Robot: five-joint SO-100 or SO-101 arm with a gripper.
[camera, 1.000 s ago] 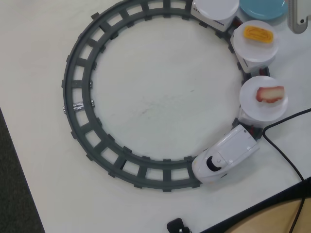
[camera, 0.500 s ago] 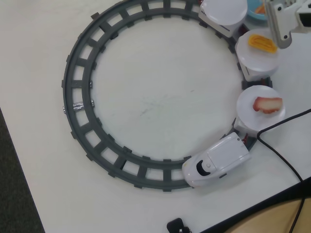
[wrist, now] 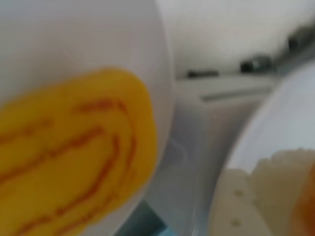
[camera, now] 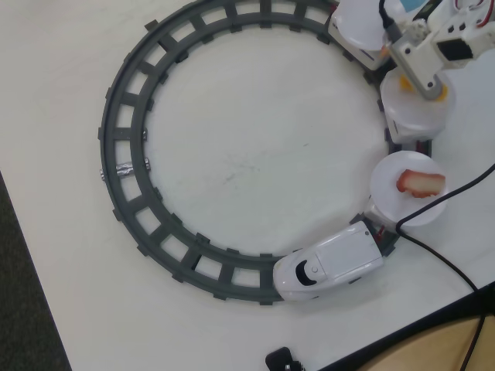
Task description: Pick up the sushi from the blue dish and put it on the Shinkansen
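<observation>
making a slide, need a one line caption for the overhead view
White toy bullet train on a round grey track, pulling plate-topped cars, one carrying red-and-white sushi, robot arm above the next.

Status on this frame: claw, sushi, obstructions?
Claw over a plate on the Shinkansen, jaws hidden. Yellow piece on that plate. Orange sushi not clearly seen.

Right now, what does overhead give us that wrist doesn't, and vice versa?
Only overhead: the full circular track, the Shinkansen nose at the bottom, a red-and-white piece on the plate behind it, the black cable, and the arm above the next white plate.

Only wrist: a blurred close-up of a yellow piece with orange-brown lines on a white plate, plus a pale whitish piece on a second plate at lower right.

Both: white plates and train body. The end effector's state cannot be told in either view.
</observation>
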